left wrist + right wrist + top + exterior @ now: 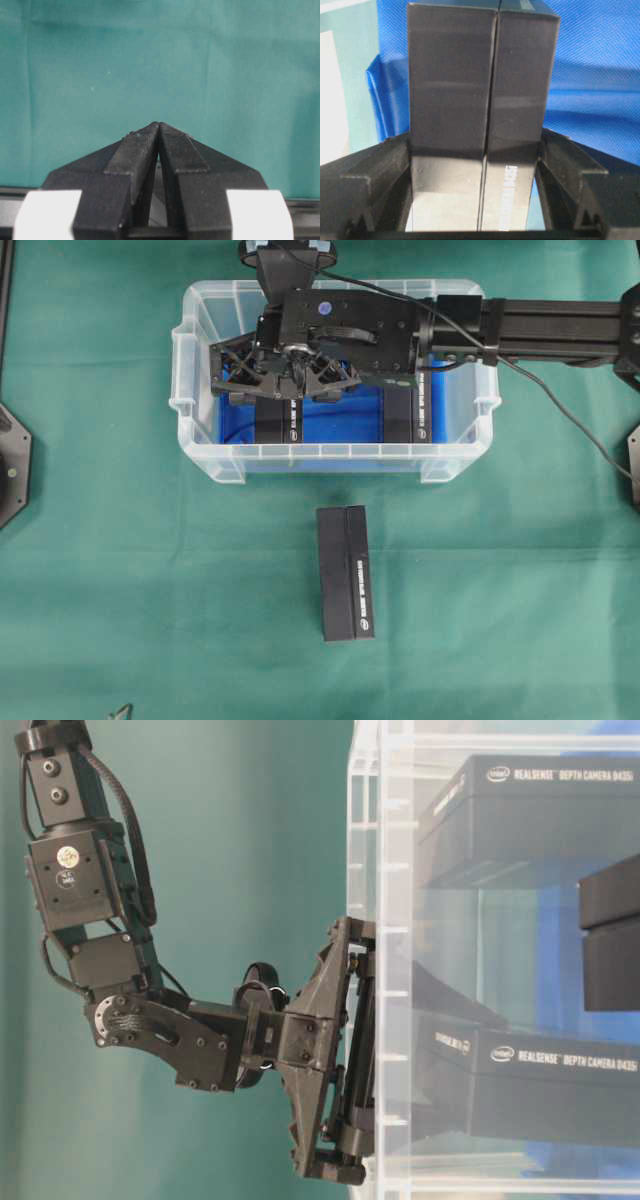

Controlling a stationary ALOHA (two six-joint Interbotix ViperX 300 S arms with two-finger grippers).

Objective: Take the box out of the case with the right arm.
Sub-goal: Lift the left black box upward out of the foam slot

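The case (190,370) is a clear tub with a blue sheet (590,75) on its bottom. My right gripper (283,388) reaches down into its left half. In the right wrist view both fingers of this gripper (475,140) press against the two long sides of a black box (475,75), which stands on the blue sheet. From overhead, only the near end of that box (278,422) shows under the gripper. My left gripper (159,125) is shut with nothing in it, above bare green cloth.
A second black box (408,415) lies in the right half of the case. A third black box (346,572) lies on the green cloth in front of the case. The right arm's beam (560,328) spans the case's right rim.
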